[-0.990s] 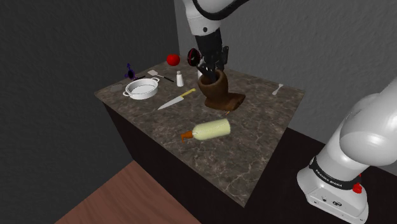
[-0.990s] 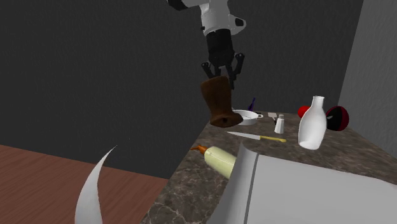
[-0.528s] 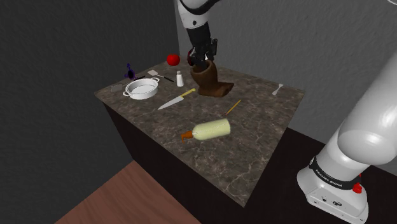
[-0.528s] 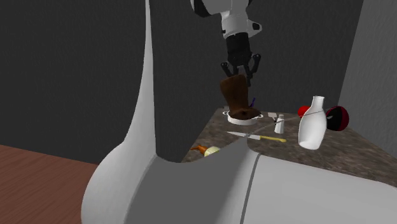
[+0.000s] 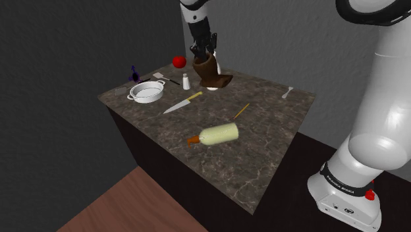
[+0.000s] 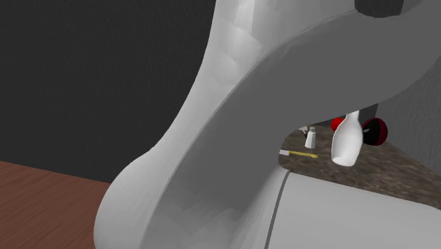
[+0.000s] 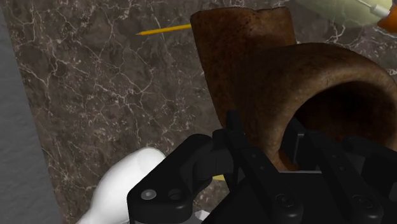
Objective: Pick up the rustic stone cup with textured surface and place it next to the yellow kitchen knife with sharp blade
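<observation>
Shoulder view, left to right: the yellow-handled knife (image 5: 183,103) is lying on the marbled surface (image 5: 263,138). A white shaker (image 5: 186,82) is standing beyond it, and the brown cup (image 5: 209,71) is hanging tilted just beside the shaker, apparently low over the surface. The gripper (image 5: 203,51) is carrying the cup, its fingers (image 7: 233,135) clamping the rim wall between them. Transport is under way; next comes lowering the cup beside the knife, levelling it and releasing.

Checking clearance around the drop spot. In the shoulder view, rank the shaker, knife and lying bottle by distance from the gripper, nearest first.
1. Shaker: just to the shoulder view's left of the gripper and the brown cup it clasps.
2. Knife: further out, below and left of the cup in that view.
3. Lying bottle: farthest, toward that view's bottom.
</observation>
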Robot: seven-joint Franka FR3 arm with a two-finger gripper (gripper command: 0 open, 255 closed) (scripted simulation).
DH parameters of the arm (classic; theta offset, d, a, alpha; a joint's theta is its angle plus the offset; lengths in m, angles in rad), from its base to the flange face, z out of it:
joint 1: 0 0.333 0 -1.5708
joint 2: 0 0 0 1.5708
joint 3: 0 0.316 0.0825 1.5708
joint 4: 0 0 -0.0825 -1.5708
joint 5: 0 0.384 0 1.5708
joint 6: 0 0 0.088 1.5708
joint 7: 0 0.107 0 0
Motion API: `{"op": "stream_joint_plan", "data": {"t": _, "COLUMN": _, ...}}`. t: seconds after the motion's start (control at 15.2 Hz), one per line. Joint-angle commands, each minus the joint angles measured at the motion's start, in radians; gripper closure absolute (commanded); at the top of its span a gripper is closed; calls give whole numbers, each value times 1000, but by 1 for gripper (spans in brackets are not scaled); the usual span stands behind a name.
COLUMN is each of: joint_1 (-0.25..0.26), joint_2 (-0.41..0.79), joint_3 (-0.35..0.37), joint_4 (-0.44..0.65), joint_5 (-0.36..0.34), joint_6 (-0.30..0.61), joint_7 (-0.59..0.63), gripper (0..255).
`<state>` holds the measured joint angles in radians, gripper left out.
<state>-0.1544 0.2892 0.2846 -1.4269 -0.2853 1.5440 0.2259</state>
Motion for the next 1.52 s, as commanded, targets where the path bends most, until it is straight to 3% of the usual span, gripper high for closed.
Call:
{"op": "stream_joint_plan", "data": {"t": 0.0, "joint_1": -2, "joint_2": 28, "joint_3": -5, "joint_4": 27, "joint_5": -8, "joint_6": 2, "joint_7": -8, "gripper": 255}}
{"op": "stream_joint_plan", "data": {"t": 1.45, "joint_1": -17, "joint_2": 57, "joint_3": -13, "joint_4": -226, "joint_5": -27, "joint_6": 277, "joint_7": 54, "gripper": 255}}
